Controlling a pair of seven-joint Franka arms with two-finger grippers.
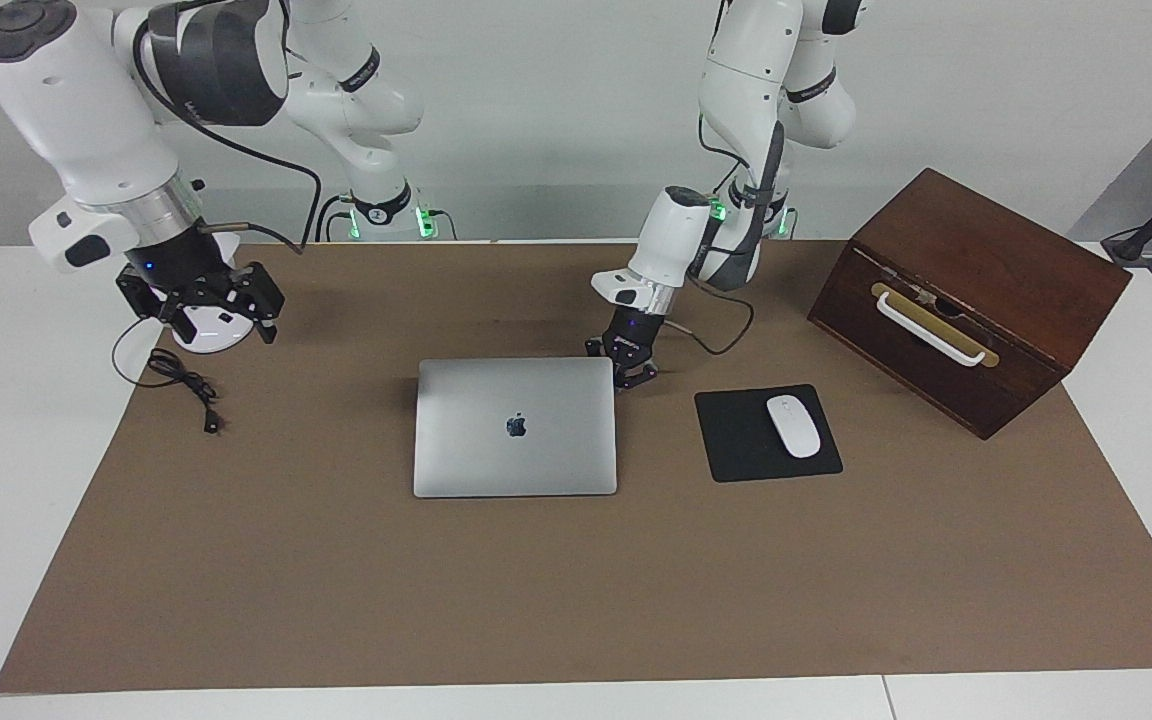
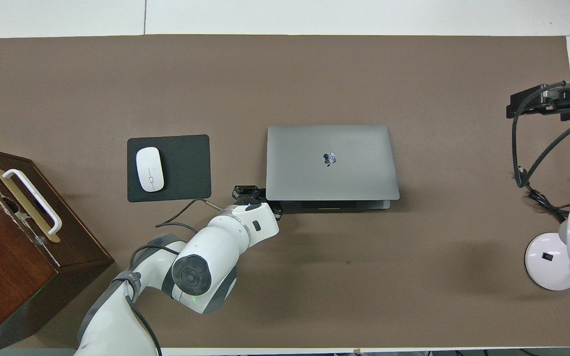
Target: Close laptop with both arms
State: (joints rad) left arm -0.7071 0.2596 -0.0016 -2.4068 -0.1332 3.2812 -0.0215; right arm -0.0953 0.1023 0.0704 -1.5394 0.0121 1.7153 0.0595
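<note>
The thin silver-grey metal laptop [image 1: 515,427] lies mid-mat, lid nearly down, beside the black mouse pad [image 1: 767,433]. My left gripper [image 1: 629,368] sits at its robot-side corner; whether its jaws are spread I cannot tell. My right gripper [image 1: 202,299] waits, jaws wide, clear of a white lamp base [image 1: 206,330].

You see the laptop [image 1: 515,427] lying mid-counter, lid down or nearly so, apple logo up. Your left tool [image 1: 630,368] sits low at its corner nearest the robots. Your right tool [image 1: 204,303] hangs raised over the counter's edge at the right arm's end, clear of a white lamp base [image 1: 207,332].
</note>
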